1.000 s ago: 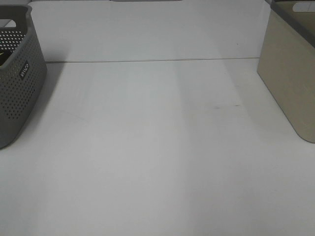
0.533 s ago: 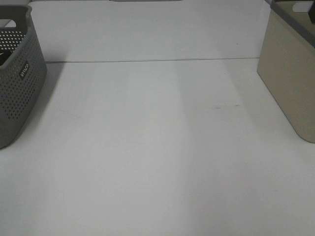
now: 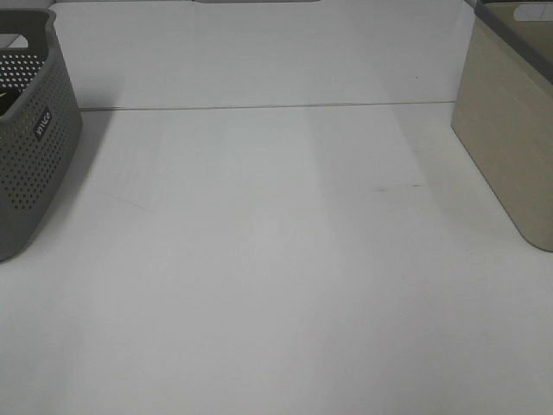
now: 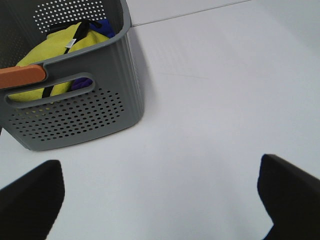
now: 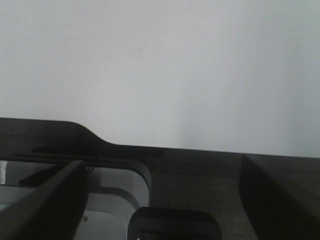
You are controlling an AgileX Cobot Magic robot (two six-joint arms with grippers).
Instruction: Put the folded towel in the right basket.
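The right basket (image 3: pixel 510 147) is beige with a dark rim and stands at the table's right edge. No folded towel shows in any view. Neither gripper shows in the exterior high view. In the left wrist view my left gripper (image 4: pixel 160 200) is open and empty, its dark fingers (image 4: pixel 30 200) wide apart over bare table near the grey basket. In the right wrist view my right gripper (image 5: pixel 165 195) is open with nothing between its fingers (image 5: pixel 45 200). It faces the white table top above a dark rim (image 5: pixel 60 132). What lies below that rim is too dim to read.
A grey perforated basket (image 3: pixel 30 147) stands at the table's left edge. The left wrist view shows it (image 4: pixel 75 115) holding a yellow cloth (image 4: pixel 55 55) and something blue, with an orange piece (image 4: pixel 20 76) on its rim. The white table (image 3: pixel 276 259) lies between the baskets.
Half a second ago a small dark shape showed at the top right corner above the right basket. It is gone from view now. My right gripper moved down and across.
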